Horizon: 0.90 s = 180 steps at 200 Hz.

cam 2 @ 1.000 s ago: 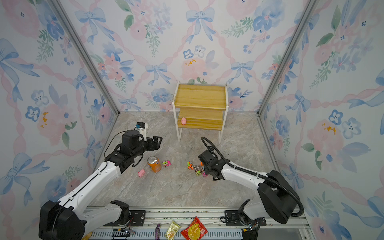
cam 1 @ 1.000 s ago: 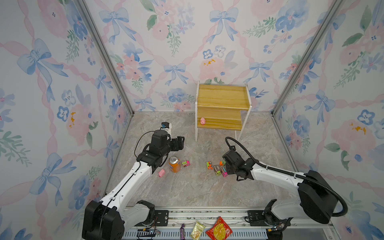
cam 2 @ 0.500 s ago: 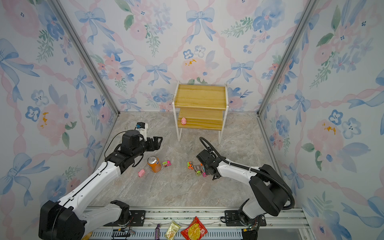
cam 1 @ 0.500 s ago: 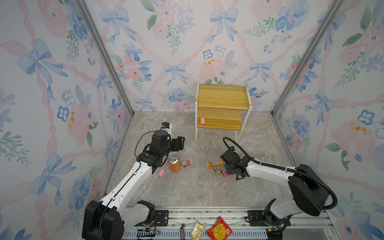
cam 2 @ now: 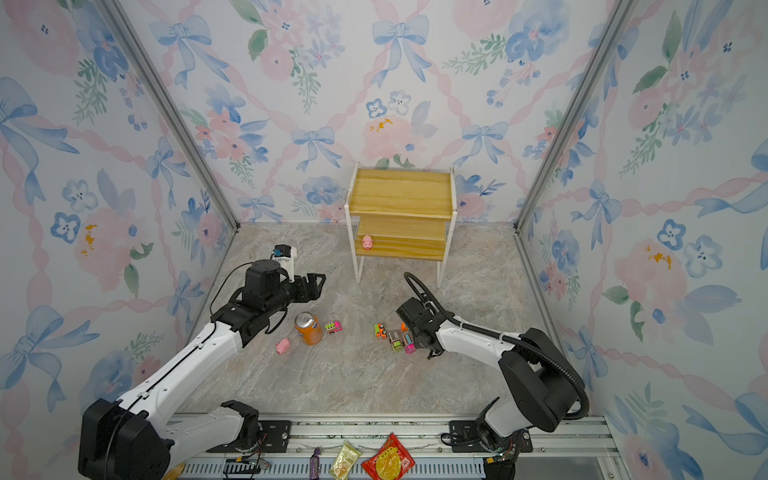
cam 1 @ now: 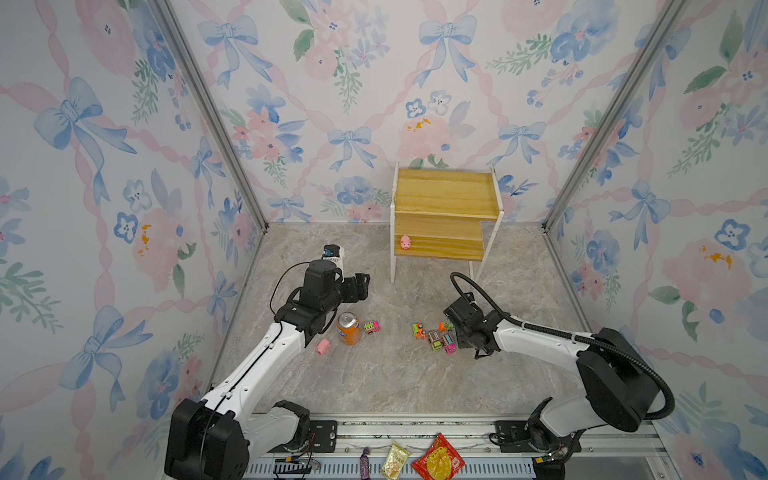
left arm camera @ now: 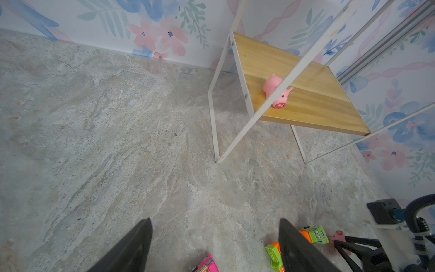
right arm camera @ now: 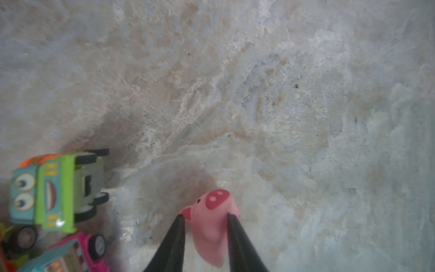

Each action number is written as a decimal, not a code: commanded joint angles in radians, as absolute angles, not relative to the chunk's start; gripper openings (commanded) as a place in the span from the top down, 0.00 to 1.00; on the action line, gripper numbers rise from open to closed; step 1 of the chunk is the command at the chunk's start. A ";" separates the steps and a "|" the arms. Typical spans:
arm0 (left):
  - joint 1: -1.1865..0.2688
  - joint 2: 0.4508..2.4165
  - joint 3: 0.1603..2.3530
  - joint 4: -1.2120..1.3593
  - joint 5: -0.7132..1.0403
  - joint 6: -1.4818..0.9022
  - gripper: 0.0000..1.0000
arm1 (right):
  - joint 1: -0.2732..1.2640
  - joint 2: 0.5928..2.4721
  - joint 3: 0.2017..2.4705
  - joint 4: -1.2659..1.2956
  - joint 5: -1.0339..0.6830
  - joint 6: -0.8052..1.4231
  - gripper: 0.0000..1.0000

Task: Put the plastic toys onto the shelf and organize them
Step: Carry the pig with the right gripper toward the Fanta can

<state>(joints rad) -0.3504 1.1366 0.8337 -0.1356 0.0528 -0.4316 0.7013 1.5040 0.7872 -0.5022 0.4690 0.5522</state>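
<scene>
My R gripper (right arm camera: 206, 217) open around small pink pig (right arm camera: 213, 228), not yet closed on it, low at floor (cam 1: 374, 382) just right of truck cluster (cam 1: 434, 338), shelf (cam 1: 446, 199) far-centre; L gripper (left arm camera: 214, 221) spread, empty; pig prob light, squashy, maybe slick, so I'd hold mid-body, gentle.

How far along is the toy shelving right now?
Done: one pig on the shelf, lower board. In hand: nothing yet, right gripper open around a second pig; left gripper open, empty. Left: third pig beside the can and five trucks on the floor.
</scene>
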 commanded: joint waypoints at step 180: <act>-0.360 1.127 0.824 -0.127 0.047 -0.429 0.15 | 0.674 1.378 0.850 -0.568 0.432 0.564 0.82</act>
<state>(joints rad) -0.3542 1.1362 0.8337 -0.1356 0.0502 -0.4316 0.6758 1.4662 0.8227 -0.5495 0.4725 0.5724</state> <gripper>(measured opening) 0.851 0.182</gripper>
